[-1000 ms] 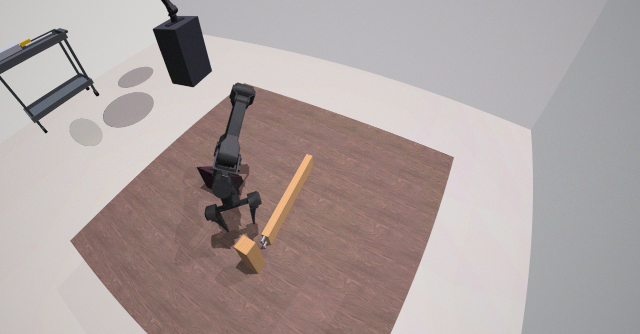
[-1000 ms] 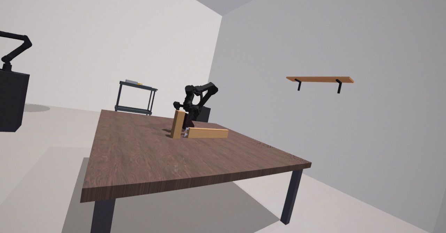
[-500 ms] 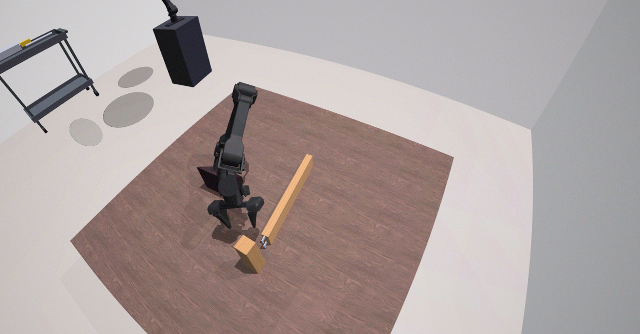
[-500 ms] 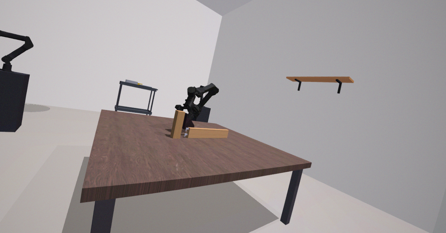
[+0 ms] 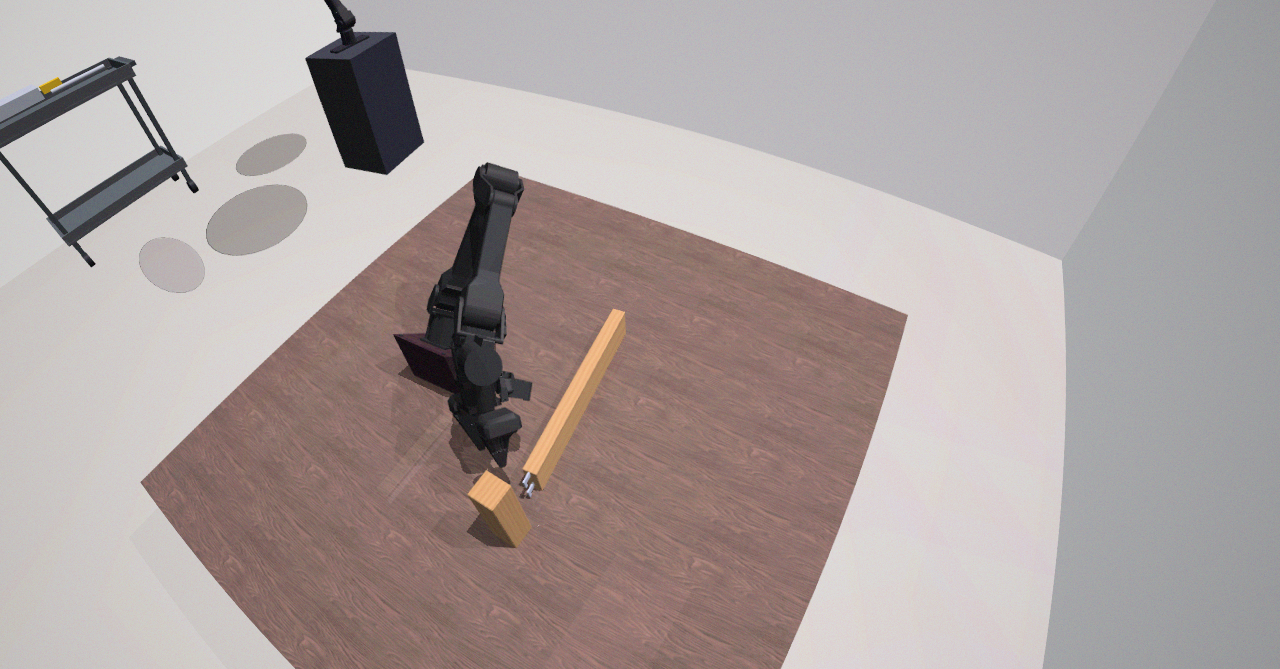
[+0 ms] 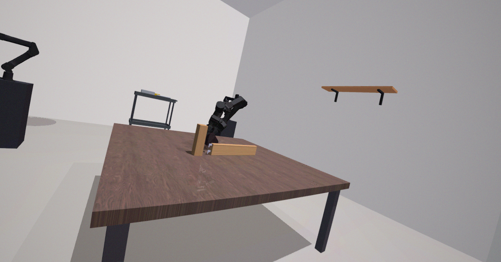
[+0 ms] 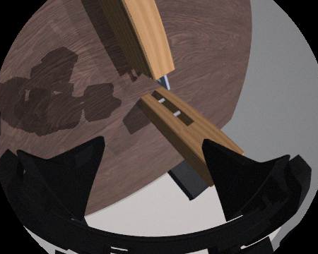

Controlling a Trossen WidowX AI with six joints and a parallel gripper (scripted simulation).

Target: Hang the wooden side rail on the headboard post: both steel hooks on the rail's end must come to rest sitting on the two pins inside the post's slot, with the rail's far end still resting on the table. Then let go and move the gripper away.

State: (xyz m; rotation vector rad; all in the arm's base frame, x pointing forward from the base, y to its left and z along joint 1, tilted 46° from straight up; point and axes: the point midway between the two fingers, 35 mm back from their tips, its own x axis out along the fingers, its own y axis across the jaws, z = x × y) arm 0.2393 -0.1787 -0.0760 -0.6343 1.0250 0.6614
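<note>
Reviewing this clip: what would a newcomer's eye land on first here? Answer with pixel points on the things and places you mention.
Probably the black arm reaching over the dark wooden table (image 5: 716, 396) (image 6: 168, 176), its gripper (image 7: 153, 143) open. Next, the pale wooden post (image 5: 501, 508) (image 6: 199, 139) (image 7: 198, 130) standing upright, and the long side rail (image 5: 577, 396) (image 6: 233, 149) (image 7: 148, 35) lying beside it, its steel hooks (image 5: 528, 486) (image 6: 208, 149) facing the post but unhung.

The table (image 5: 716, 396) (image 6: 224, 176) (image 7: 208, 53) has a brown wood-grain top and dark legs. On it the post (image 5: 501, 511) (image 6: 199, 140) (image 7: 187, 130) stands upright. The rail (image 5: 577, 396) (image 6: 233, 149) (image 7: 150, 35) lies along the top, its hooked end near the post but apart from it. The arm's dark, slanted base (image 5: 420, 362) (image 6: 211, 139) also sits there.
</note>
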